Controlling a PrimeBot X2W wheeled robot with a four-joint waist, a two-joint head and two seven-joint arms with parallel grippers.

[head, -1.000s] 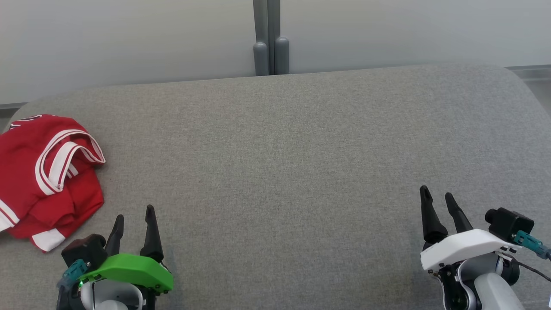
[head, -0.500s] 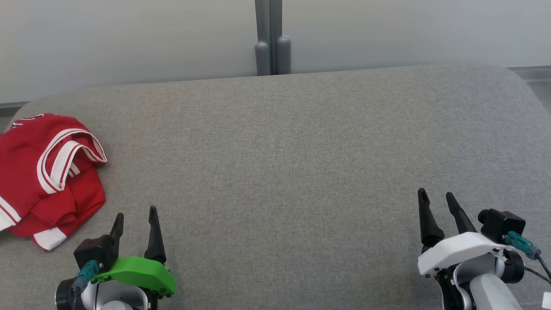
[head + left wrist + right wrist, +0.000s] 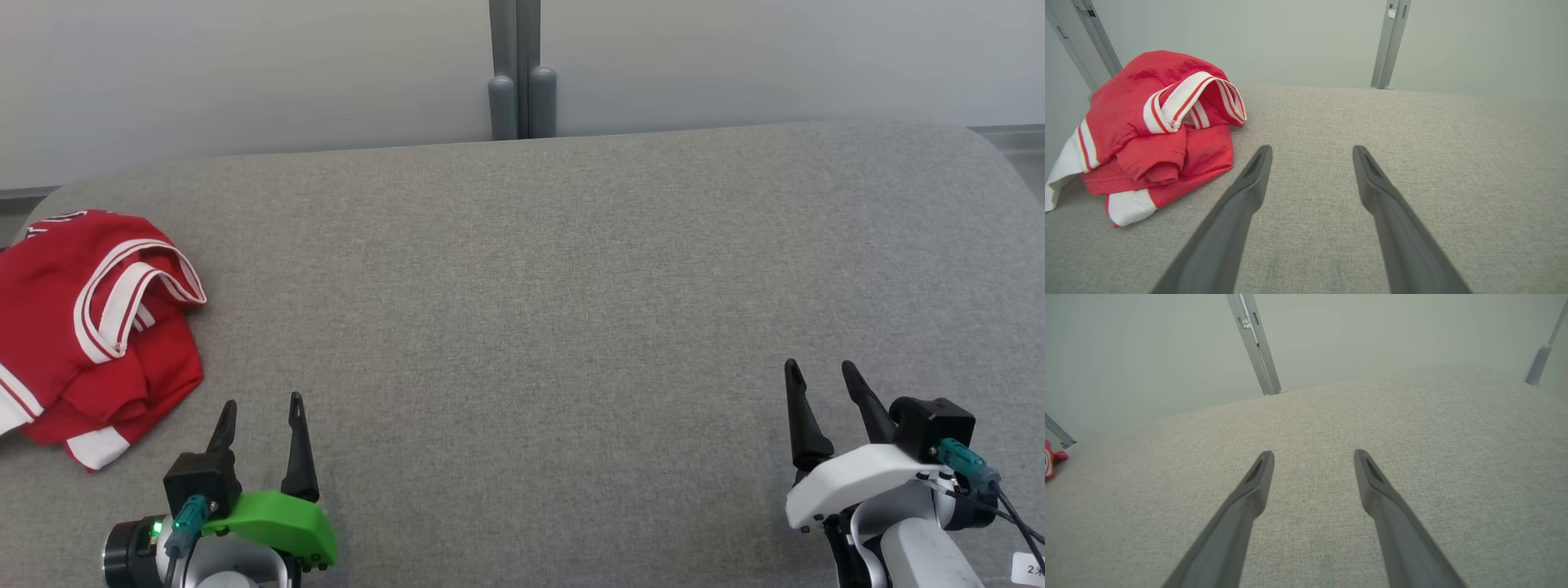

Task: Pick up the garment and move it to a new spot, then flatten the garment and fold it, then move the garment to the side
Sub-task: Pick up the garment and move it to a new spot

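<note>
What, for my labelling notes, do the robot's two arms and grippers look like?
Both grippers have two long, dark, tapering fingers. The left gripper wears a bright green cover, the right gripper a white cover. Each carries a black camera block with a teal connector; a black cable trails from the right one.

– what is the big grey thing?
– a bench (image 3: pixel 522 269), covered in grey woven fabric. its top is flat and even, and its far corners are rounded.
– and behind it?
– a pale wall (image 3: pixel 245 73) of smooth panels runs along the far edge. at the middle of that edge stand twin posts (image 3: pixel 522 82), grey, side by side, with rounded caps low down.
– anything more?
– a single post (image 3: pixel 1539 361), also grey, beyond the far right corner, and a dark rail (image 3: pixel 1012 137) at the wall's foot there.
</note>
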